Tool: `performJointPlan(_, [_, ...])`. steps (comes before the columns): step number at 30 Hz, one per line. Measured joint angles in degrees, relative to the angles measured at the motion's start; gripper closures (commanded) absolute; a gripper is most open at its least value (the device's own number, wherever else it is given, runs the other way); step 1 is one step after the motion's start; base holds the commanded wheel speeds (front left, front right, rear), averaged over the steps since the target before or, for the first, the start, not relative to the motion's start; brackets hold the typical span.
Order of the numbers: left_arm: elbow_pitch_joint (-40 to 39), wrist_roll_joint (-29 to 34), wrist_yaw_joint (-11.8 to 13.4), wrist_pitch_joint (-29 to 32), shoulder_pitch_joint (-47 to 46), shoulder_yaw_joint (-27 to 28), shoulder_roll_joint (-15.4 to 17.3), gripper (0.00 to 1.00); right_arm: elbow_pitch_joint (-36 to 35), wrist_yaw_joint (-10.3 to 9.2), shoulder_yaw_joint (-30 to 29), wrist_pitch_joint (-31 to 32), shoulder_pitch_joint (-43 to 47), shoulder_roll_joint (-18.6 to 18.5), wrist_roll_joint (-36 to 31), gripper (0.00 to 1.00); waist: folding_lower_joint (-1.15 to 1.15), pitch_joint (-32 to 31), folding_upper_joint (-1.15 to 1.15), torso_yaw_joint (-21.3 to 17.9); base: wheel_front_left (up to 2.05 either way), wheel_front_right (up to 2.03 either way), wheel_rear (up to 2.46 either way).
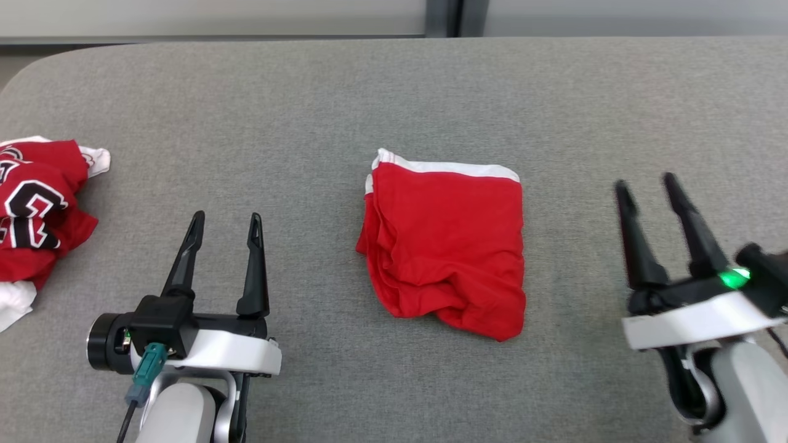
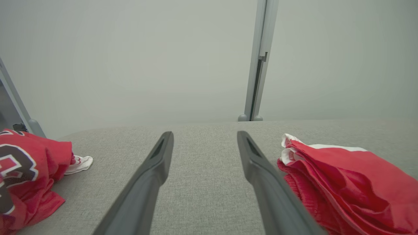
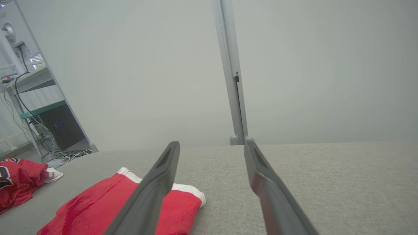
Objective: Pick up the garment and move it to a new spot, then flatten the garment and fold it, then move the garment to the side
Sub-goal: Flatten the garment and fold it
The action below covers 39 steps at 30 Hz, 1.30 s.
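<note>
— At far left on the grey table [image 1: 308, 92], what lies there?
— A crumpled red jersey [image 1: 37, 209]. Next comes the left gripper [image 1: 226, 215], fingers spread wide, holding nothing.
— And the garment [image 1: 446, 246]?
— Folded, red with a white band, mid-table between the grippers, touching neither.
— The right gripper [image 1: 645, 181]?
— Fingers wide apart, empty.

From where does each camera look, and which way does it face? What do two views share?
Head view: on the head, looking forward and down at the grey table and folded garment; left tool and right tool, both open, show below.
Left wrist view: on the left wrist, looking low across the table toward a wall; its own fingers show.
Right wrist view: on the right wrist, facing likewise; its own fingers show.
Shared: both wrist views hold the folded garment, crumpled jersey and wall post.
</note>
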Motion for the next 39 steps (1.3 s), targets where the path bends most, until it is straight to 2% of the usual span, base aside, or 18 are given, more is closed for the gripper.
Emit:
performJointPlan(4, [-0.3, 0.3, 0.0, 0.0, 1.1, 0.9, 0.5, 0.00, -1.1, 0.00, -6.8, 0.5, 4.3, -0.2, -1.5, 0.00, 0.00, -0.8, 0.00, -1.5, 0.00, 0.00, 0.00])
performJointPlan(8, [-0.4, 0.4, 0.1, 0.0, 2.3, 1.4, 1.0, 0.00, -2.9, 0.00, -9.6, 1.5, 7.1, 0.6, -3.0, 0.00, 0.00, -1.7, 0.00, -2.6, 0.00, 0.00, 0.00])
performJointPlan(28, [-0.6, 0.6, 0.4, 0.1, 3.1, 0.3, 1.7, 0.00, -5.9, 0.01, -11.0, 4.0, 9.3, 2.5, -5.0, 0.00, 0.00, -3.1, 0.00, -3.7, 0.00, 0.00, 0.00])
performJointPlan(29, [-0.8, 0.6, 0.4, 0.3, 3.1, 0.2, 1.7, 0.00, -6.0, 0.01, -11.1, 4.0, 9.3, 2.6, -5.2, 0.39, 0.00, -3.0, 0.00, -3.6, 0.00, 0.00, 0.00])
performJointPlan(30, [-0.9, 0.6, 0.5, 0.3, 3.1, 0.1, 1.7, 0.00, -5.9, 0.00, -11.0, 4.2, 9.3, 2.5, -5.3, 0.89, 0.00, -2.9, 0.00, -3.5, 0.00, 0.00, 0.00])
performJointPlan(31, [-1.0, 0.7, 0.5, 0.3, 3.1, -0.1, 1.7, 0.00, -5.7, 0.01, -10.8, 4.4, 9.3, 2.4, -5.6, 1.00, 0.00, -2.8, 0.00, -3.4, 0.00, 0.00, 0.00])
performJointPlan(35, [-1.5, 0.8, 0.5, 0.5, 1.7, -1.0, 1.5, 0.00, -4.3, 0.00, -6.5, 5.1, 7.2, 2.3, -6.0, 1.00, 0.00, -1.6, 0.00, -2.3, 0.00, 0.00, 0.00])
performJointPlan(39, [-1.8, 1.1, 0.5, 0.5, -0.5, -2.1, 0.9, 0.00, -0.7, 0.01, 2.1, 5.1, 1.6, 3.2, -5.5, 1.00, 0.00, 0.1, 0.00, -0.4, 0.00, 0.00, 0.00])
